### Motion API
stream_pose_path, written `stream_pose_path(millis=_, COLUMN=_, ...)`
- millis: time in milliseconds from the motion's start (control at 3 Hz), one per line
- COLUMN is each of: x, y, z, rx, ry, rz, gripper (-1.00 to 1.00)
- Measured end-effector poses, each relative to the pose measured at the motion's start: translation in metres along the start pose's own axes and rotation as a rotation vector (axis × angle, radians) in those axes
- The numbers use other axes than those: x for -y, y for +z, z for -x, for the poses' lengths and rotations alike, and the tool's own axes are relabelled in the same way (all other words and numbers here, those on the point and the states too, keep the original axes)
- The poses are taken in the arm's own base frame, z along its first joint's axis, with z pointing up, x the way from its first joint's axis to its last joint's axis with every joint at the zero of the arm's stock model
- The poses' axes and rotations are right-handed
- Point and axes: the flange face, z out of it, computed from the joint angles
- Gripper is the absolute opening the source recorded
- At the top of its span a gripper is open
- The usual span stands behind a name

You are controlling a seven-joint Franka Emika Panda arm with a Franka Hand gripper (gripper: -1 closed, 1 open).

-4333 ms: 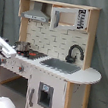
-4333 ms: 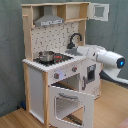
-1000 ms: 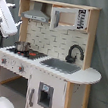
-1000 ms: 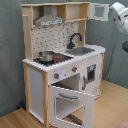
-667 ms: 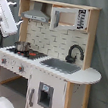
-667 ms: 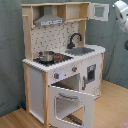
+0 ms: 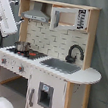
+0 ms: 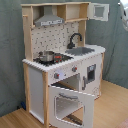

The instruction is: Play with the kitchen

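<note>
The kitchen (image 7: 52,70) is a tall toy unit of pale wood and white panels, seen whole in the second exterior view. It has a grey hood (image 7: 35,15), a dotted backboard, a black faucet (image 7: 74,52) over a grey sink (image 7: 63,66), and a small metal pot (image 7: 22,46) on the stove. In the second exterior view its oven door (image 8: 72,105) hangs open toward the front. My white arm (image 7: 6,16) is raised beside the hood at the first exterior view's left, apart from the kitchen. Only a white edge of the arm (image 8: 125,7) shows in the second exterior view's top right corner.
The upper cabinet door (image 8: 100,11) stands open beside the shelf. A grey curtain hangs behind the kitchen. The kitchen stands on a wooden floor (image 8: 112,107). A white rounded shape (image 7: 0,104) lies at the bottom of the first exterior view.
The arm has risen from stove height beside the kitchen to the level of the hood. In the second exterior view it has almost left through the top right corner. The kitchen is unchanged.
</note>
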Motion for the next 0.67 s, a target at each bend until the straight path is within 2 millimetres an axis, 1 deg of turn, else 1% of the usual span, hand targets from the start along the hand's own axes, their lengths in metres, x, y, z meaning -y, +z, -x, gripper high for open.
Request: stream_pose_path(millis=667, x=-0.0043, y=-0.0017, z=0.0157, rx=0.116, ry=0.068, rz=0.047, gripper=1.00)
